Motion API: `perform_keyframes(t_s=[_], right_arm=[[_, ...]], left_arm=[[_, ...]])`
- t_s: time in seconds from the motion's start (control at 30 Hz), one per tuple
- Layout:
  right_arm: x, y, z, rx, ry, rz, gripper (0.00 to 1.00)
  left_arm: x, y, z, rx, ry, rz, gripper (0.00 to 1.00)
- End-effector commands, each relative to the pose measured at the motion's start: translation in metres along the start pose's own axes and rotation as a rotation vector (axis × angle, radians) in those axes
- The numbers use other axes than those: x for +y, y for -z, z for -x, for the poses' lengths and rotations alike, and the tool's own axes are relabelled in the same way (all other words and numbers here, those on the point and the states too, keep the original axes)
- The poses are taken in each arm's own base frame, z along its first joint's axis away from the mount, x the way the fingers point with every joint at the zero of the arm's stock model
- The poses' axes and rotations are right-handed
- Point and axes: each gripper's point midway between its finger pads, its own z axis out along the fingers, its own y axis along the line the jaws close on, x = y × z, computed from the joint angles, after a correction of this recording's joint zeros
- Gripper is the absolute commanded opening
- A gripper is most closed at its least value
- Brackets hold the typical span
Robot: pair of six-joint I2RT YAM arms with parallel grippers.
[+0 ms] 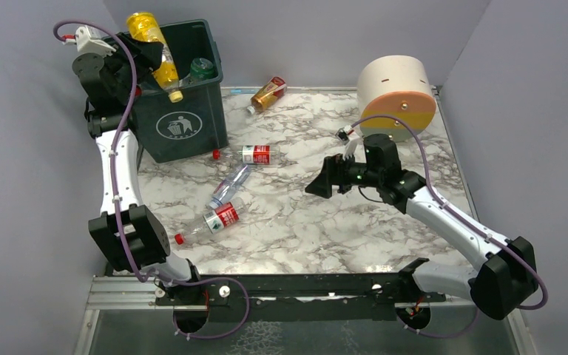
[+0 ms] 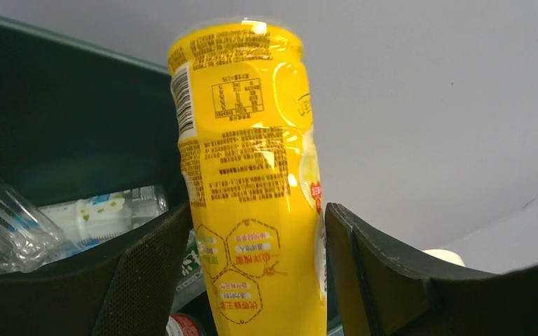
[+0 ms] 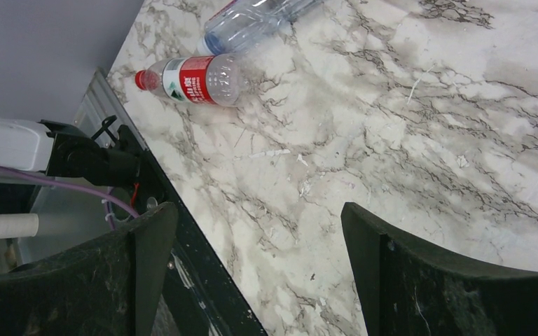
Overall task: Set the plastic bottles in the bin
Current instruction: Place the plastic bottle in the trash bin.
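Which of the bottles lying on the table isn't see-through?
The amber bottle by the back wall, right of the green bin; the other three are clear, two red-labelled and one bluish.

Left arm (image 1: 115, 170) stretched up and far-left, wrist high. Left claw (image 1: 148, 53) angled down to the right. Its fingers (image 2: 147, 280) sit close on both sides of a yellow bottle (image 2: 252, 175); can't tell if they're clamped or slack. Right arm (image 1: 444, 214) low, elbow by its base, forearm running left over mid worktop (image 1: 303, 229). Right claw (image 1: 316, 185) tilted down, jaws wide apart, well above the surface.
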Motion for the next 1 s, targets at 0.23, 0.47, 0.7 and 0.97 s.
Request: perform_keyframes(t_s=[0.23, 0.47, 0.7, 0.97], right_arm=[[0.000, -0.011, -0.007, 0.018, -0.021, 0.037, 0.91], [-0.001, -0.016, -0.007, 0.023, -0.029, 0.045, 0.91], [-0.008, -0.029, -0.001, 0.028, -0.033, 0.039, 0.91], [-0.027, -0.070, 0.034, 0.005, -0.023, -0.001, 1.00]], left_arm=[[0.035, -0.015, -0.009, 0.004, -0.014, 0.062, 0.81], [0.042, -0.020, -0.007, 0.020, 0.005, 0.078, 0.90], [0.006, 0.000, 0.007, 0.032, 0.019, 0.012, 0.99], [-0.052, 0.051, 0.001, 0.086, 0.062, -0.129, 0.99]])
